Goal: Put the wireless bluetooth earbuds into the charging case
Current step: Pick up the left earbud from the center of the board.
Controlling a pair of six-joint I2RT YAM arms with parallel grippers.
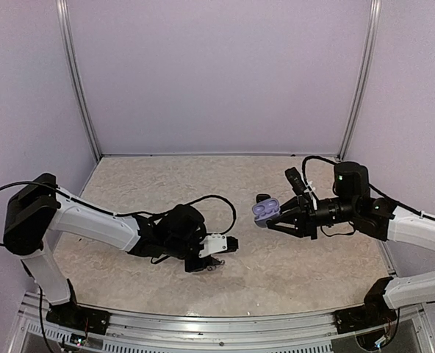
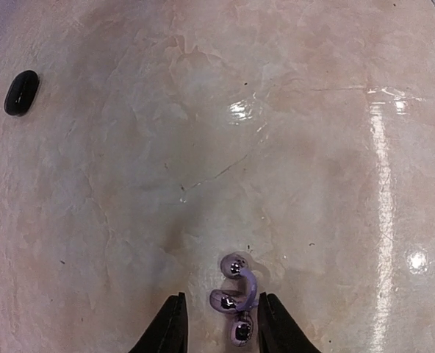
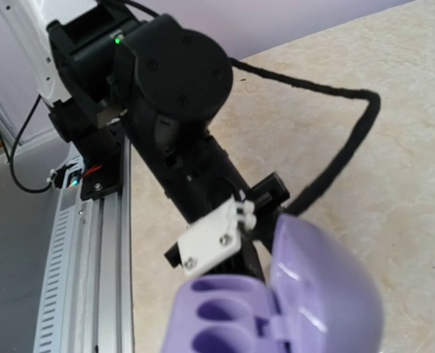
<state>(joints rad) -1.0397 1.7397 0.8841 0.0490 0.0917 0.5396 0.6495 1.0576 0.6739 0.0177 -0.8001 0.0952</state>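
Silvery wireless earbuds (image 2: pixel 236 298) lie on the table (image 2: pixel 313 184) in the gap between the fingers (image 2: pixel 170 327) of my left end effector (image 2: pixel 223 296), seen from the left wrist. The small cluster's long axis runs straight away from the wrist, in line with the fingers. One round shiny end points outward and the other back toward me, with a lilac band curving between the beads. My left end effector stands open, a finger on either side of the cluster. The right-hand finger is just beside it; I cannot tell whether it touches. A glossy black object (image 2: pixel 21 92) rests well apart at far left, its long axis near upright in that view, tipped slightly right.

My right end effector (image 1: pixel 275 215) is closed on the lilac charging case (image 1: pixel 262 209), held above the table to the right of my left arm (image 1: pixel 107 224). Its lid (image 3: pixel 328 287) is swung open and two wells (image 3: pixel 217 323) show.

The table is pale, marbled and glossy, with bright glints. Lilac-grey walls (image 1: pixel 217 73) and metal posts (image 1: pixel 78 81) enclose it, and a slotted rail (image 1: pixel 217 332) runs along the near edge.
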